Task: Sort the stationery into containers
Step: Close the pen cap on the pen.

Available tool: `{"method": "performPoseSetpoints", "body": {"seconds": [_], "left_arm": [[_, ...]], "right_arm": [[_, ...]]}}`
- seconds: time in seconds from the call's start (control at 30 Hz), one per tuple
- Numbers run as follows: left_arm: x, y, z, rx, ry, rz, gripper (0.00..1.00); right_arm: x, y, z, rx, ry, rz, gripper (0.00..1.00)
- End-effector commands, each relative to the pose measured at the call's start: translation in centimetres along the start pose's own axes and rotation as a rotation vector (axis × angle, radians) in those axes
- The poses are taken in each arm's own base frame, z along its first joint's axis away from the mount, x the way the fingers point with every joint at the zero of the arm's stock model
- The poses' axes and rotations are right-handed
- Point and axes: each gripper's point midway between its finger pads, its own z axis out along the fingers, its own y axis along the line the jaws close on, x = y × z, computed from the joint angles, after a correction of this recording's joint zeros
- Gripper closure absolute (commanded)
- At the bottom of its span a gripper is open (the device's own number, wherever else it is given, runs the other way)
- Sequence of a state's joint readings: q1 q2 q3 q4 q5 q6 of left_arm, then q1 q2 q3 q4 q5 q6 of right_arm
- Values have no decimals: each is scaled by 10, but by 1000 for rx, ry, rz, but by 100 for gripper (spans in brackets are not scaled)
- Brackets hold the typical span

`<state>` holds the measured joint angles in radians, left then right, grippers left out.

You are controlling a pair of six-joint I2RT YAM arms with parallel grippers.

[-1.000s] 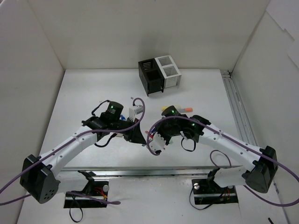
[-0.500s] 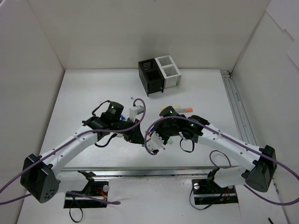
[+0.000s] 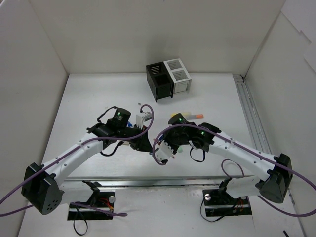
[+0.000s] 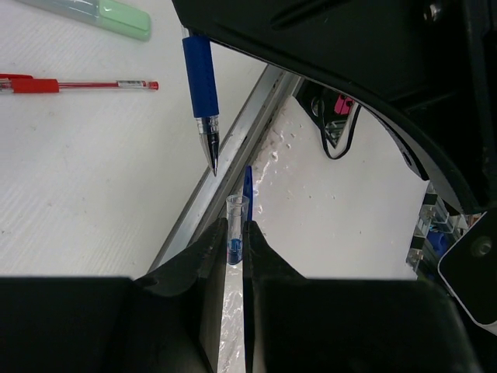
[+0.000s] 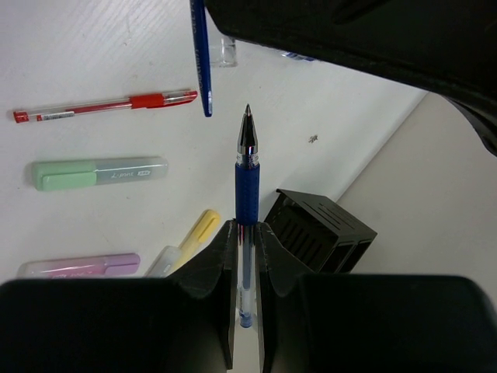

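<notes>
My left gripper (image 4: 231, 233) is shut on a clear pen cap with a blue clip (image 4: 247, 190), held above the table. My right gripper (image 5: 246, 225) is shut on an uncapped blue pen (image 5: 247, 186), tip pointing away from the jaws. In the left wrist view the blue pen (image 4: 200, 85) ends just up and left of the cap, a small gap between them. In the top view the two grippers, left (image 3: 146, 144) and right (image 3: 162, 141), meet near the table's middle front. The containers, a black cube (image 3: 159, 81) joined to a white mesh cube (image 3: 178, 75), stand at the back.
On the table below lie a red pen (image 5: 101, 107), a green highlighter (image 5: 101, 174), a yellow highlighter (image 5: 190, 239) and a pink one (image 5: 78, 266). An orange highlighter (image 3: 196, 116) lies behind the right arm. Purple cables loop over both arms. White walls enclose the table.
My right gripper has shifted slightly left and nearer with the pen, closing on the left gripper. The left arm has barely moved.
</notes>
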<state>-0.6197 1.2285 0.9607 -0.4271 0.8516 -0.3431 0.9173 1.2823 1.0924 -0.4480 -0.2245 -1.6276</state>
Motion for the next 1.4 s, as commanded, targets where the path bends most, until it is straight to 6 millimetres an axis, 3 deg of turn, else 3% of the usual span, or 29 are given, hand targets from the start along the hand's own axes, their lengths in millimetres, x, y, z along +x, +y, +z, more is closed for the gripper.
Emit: {"method": "performPoseSetpoints", "body": {"seconds": [0.0, 0.83, 1.37], "left_arm": [[-20, -11, -10, -3, -59, 74, 100], [-24, -13, -8, 15, -57, 87, 100], [-24, -17, -9, 32, -47, 83, 100]], "right_arm": [[-3, -5, -9, 36, 0, -33, 100], [-24, -3, -5, 36, -122, -19, 100], [-18, -6, 0, 33, -89, 3, 100]]}}
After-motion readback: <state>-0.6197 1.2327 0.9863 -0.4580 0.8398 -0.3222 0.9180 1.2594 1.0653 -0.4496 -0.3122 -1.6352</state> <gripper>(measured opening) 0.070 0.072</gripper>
